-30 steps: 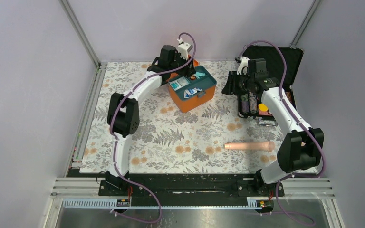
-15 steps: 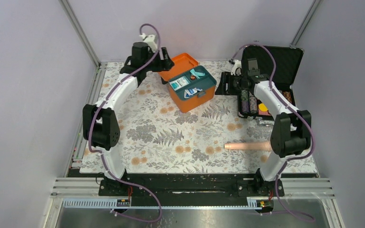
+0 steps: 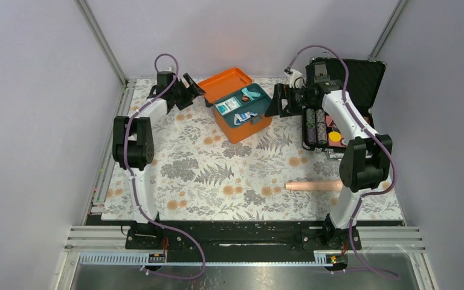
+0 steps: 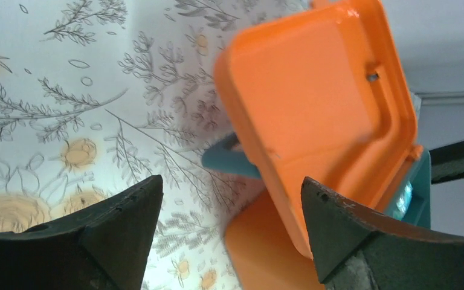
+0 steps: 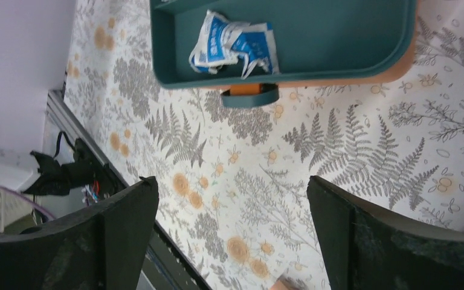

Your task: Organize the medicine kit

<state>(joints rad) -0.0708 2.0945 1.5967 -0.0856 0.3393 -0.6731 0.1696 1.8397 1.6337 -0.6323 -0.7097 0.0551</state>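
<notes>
The medicine kit is an orange box at the back of the mat, with its lid swung open. Its teal insert tray holds white-and-blue packets. My left gripper hovers just left of the lid, open and empty. In the left wrist view the lid fills the right side beyond the open gripper. My right gripper stands open just right of the box. The right wrist view shows the tray, a crumpled packet and the latch above the gripper.
A black foam-lined case with poker chips stands open at the back right, behind my right arm. A peach cylinder lies on the floral mat at front right. Metal rails border the mat on the left.
My left gripper drew back leftward off the lid, which now shows fully open. The right gripper shifted slightly left toward the box. Both sets of jaws spread wider.
</notes>
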